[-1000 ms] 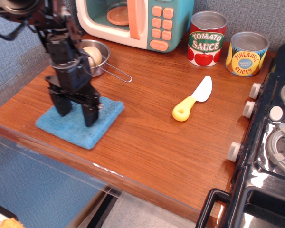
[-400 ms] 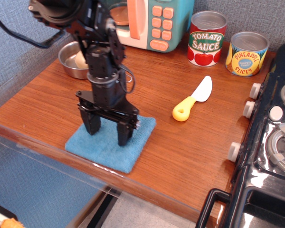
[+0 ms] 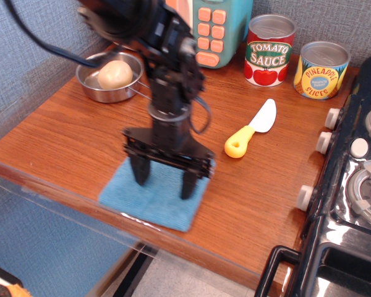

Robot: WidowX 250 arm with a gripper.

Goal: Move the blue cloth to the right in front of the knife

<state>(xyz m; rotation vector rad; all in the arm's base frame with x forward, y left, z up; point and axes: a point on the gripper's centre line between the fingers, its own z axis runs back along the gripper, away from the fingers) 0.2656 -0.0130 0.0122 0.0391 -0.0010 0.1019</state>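
Note:
The blue cloth (image 3: 156, 202) lies flat near the front edge of the wooden counter (image 3: 68, 133), left of centre. My gripper (image 3: 164, 180) points straight down with its fingers spread wide. Both black fingertips (image 3: 188, 187) rest on the cloth's far part, and nothing is between them. The knife (image 3: 250, 130), white blade and yellow handle, lies to the right and a little behind the cloth, its handle end about a hand's width from the cloth's right corner.
A metal pan (image 3: 89, 83) with a pale round ball (image 3: 115, 74) stands at the back left. A toy microwave (image 3: 211, 28), a tomato sauce can (image 3: 269, 49) and a pineapple can (image 3: 321, 69) line the back. A toy stove (image 3: 358, 185) borders the right.
My gripper has moved right and toward the front edge, fingers still spread, and the blue cloth has slid along under them. The knife has not moved.

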